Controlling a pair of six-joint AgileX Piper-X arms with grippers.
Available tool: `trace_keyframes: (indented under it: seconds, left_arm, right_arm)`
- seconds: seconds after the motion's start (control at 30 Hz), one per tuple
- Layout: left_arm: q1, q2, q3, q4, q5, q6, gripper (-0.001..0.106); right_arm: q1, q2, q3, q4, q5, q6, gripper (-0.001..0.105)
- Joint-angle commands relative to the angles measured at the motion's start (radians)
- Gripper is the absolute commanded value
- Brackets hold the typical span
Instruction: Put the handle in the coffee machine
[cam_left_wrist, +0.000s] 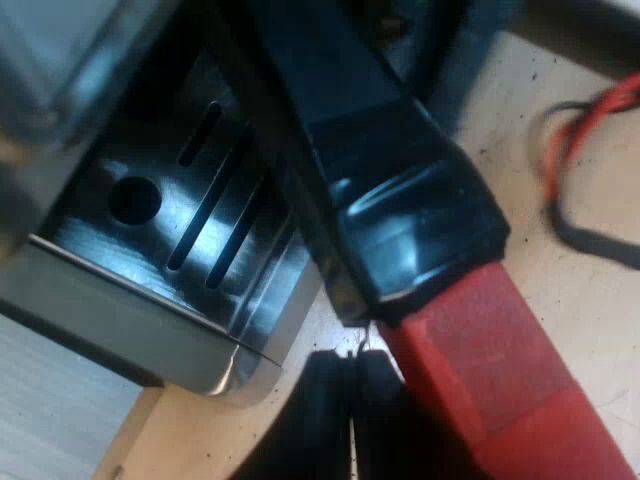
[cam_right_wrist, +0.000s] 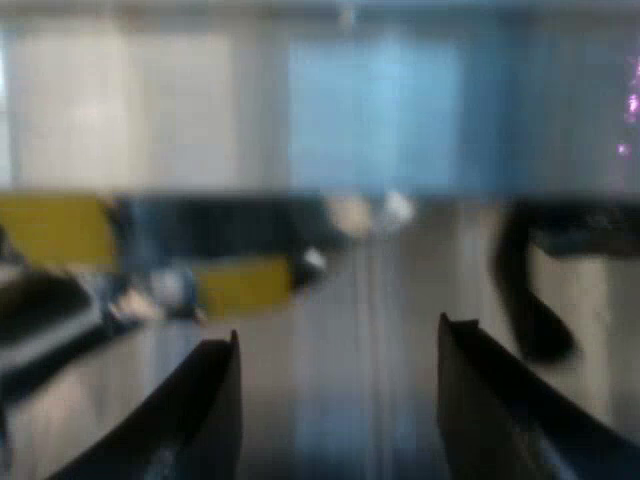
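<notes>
The holder's dark handle (cam_left_wrist: 400, 190) runs out from the espresso machine's front over the slotted drip tray (cam_left_wrist: 170, 210), and its red end (cam_left_wrist: 500, 390) sticks out past the tray's edge. My left gripper (cam_left_wrist: 350, 400) is shut with its two fingertips pressed together, nothing between them, right beside the red end where it meets the dark part. My right gripper (cam_right_wrist: 335, 400) is open and holds nothing; it points at the espresso machine's shiny metal body, close up.
The machine's metal tray rim (cam_left_wrist: 120, 320) stands over the pale wooden tabletop (cam_left_wrist: 560, 290). Past the right fingers is the machine's shiny metal, with yellow and dark shapes mirrored in it.
</notes>
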Motion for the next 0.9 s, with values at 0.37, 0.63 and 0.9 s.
trace_keyframes:
  seconds: [0.37,0.63,0.9]
  left_arm:
    - [-0.023,-0.033,0.021,0.022,0.084,0.028,0.001]
    - [-0.108,-0.063,0.042,-0.021,0.074,0.021,0.001]
    - [-0.228,-0.063,0.042,-0.064,0.074,0.022,0.001]
  right_arm:
    - [0.14,-0.276,0.221,0.249,0.024,0.153,0.049]
    - [0.228,-0.487,0.331,0.526,-0.011,0.251,0.049]
    - [0.241,-0.74,0.344,0.855,-0.223,0.313,0.049]
